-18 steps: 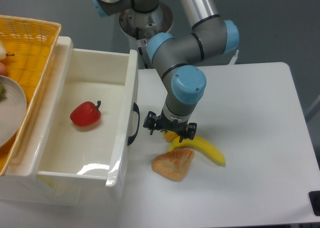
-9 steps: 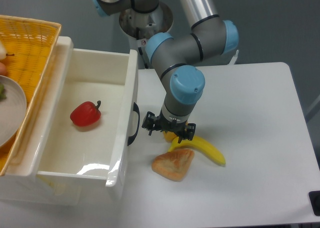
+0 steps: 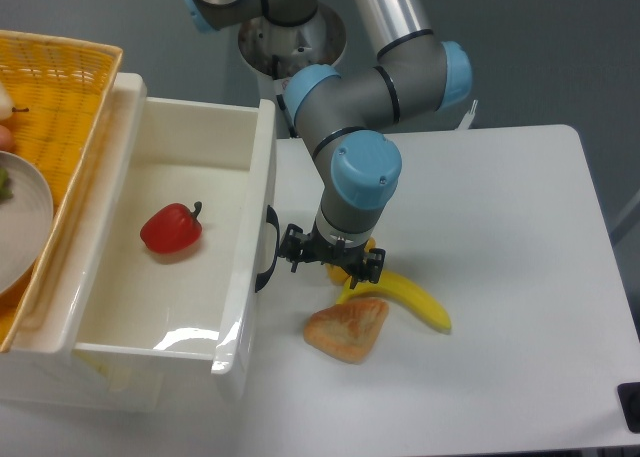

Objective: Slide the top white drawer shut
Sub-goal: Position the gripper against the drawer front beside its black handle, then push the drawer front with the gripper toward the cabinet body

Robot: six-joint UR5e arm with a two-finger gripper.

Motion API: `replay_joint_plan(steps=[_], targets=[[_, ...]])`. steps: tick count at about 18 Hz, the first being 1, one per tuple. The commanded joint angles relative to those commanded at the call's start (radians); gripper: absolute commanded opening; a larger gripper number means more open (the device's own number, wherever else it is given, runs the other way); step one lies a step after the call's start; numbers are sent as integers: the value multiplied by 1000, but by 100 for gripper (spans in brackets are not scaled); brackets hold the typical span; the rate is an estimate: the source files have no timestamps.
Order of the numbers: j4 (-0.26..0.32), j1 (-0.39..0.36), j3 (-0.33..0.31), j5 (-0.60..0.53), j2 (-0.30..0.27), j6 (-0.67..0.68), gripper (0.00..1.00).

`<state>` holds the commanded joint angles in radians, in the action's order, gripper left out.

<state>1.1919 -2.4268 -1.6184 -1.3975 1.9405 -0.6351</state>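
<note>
The top white drawer (image 3: 252, 192) stands pulled out at the left, glossy and box-shaped, with a curved black handle (image 3: 268, 249) on its front face. A red bell pepper (image 3: 171, 228) lies inside it. My gripper (image 3: 333, 260) points down at the table just right of the handle, its left finger (image 3: 292, 249) almost touching the handle. The fingers are spread open with nothing held between them. The wrist hides part of them from above.
A banana (image 3: 405, 297) and a piece of toasted bread (image 3: 347, 329) lie on the white table (image 3: 500, 277) right under and beside the gripper. A yellow wicker basket (image 3: 55, 87) with a plate sits above the drawer at far left.
The gripper has shifted slightly left, closing the gap to the drawer's handle. The drawer, pepper, banana and bread have not moved.
</note>
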Motion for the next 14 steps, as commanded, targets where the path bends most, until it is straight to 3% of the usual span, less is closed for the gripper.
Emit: replay_joint_plan(steps=[14], targets=[[3, 12, 3, 40, -18, 3, 100]])
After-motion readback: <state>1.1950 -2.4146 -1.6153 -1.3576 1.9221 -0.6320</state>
